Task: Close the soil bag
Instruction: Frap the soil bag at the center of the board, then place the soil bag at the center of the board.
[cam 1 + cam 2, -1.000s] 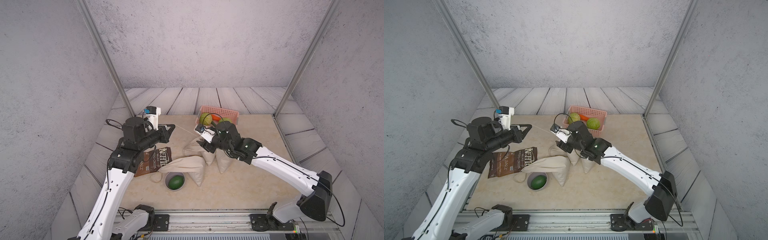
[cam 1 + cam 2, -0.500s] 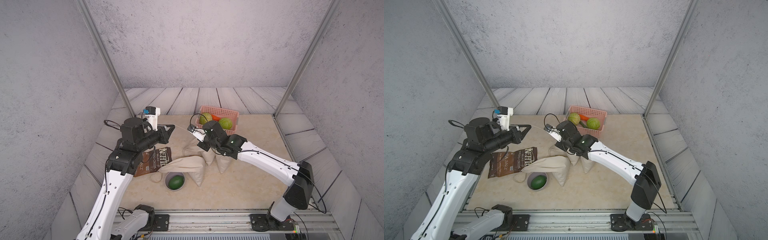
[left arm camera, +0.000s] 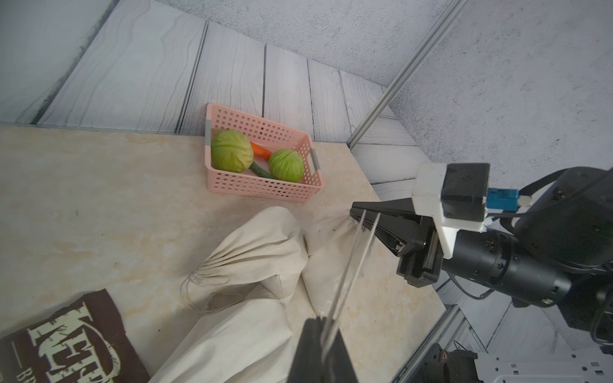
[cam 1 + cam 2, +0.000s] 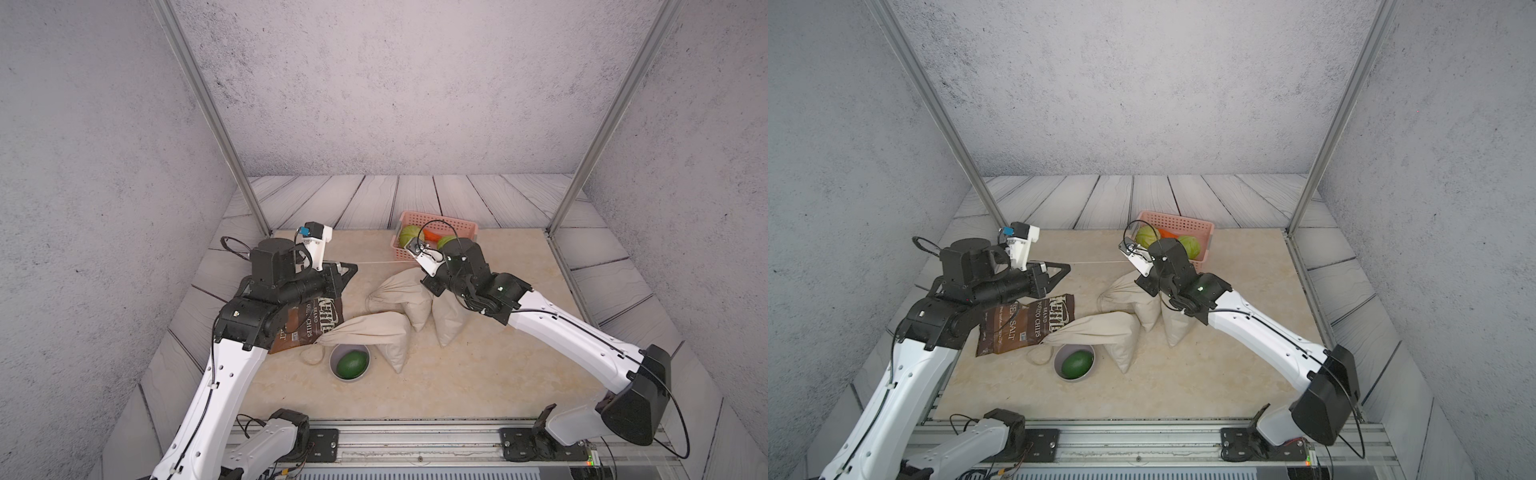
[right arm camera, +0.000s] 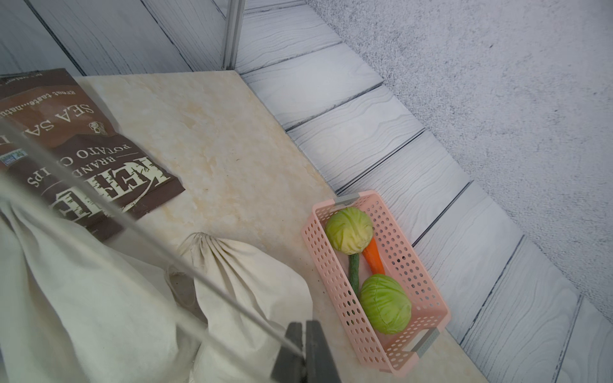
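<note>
Grey walls ring the beige bench (image 4: 498, 365); the soil bag (image 4: 451, 324) lies mid-bench, neck drawn toward my right fingers (image 3: 388, 215). Those and the left fingers (image 3: 311, 348) both clamp its taut drawstring (image 4: 384, 262). I'd pull apart steadily, level, no jerks.

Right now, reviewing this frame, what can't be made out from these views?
Soil bag mouth: behind the right arm in both top views; cinching unclear.
Right gripper tips: under its camera mount in both top views.
Drawstring: blurred streak in the right wrist view.
Chip bag: partly under the left arm.
</note>
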Tool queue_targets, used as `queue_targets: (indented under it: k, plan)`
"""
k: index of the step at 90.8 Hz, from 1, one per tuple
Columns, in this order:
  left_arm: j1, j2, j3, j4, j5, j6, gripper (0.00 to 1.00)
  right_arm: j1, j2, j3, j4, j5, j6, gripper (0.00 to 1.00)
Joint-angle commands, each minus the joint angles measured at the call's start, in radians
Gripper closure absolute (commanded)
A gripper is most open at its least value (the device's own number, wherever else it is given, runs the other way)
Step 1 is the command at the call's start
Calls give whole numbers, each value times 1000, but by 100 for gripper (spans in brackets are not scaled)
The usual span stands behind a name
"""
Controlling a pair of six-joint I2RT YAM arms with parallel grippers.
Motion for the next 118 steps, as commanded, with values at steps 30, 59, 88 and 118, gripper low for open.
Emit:
queue_targets:
  k: [30, 59, 88, 118]
  plan:
    - [146, -29, -307, 275, -295, -189, 100, -256, 53, -211, -270, 286, 153, 87]
    - [66, 237, -479, 433, -365, -244, 100, -258, 32, -194, -232, -72, 245, 82]
    - [60, 272, -491, 528, -572, -177, 80, -283, -125, -233, -50, -191, 198, 42]
    - [83, 78, -677, 701, -948, -32, 6, -548, -191, -573, 317, 180, 391, 18]
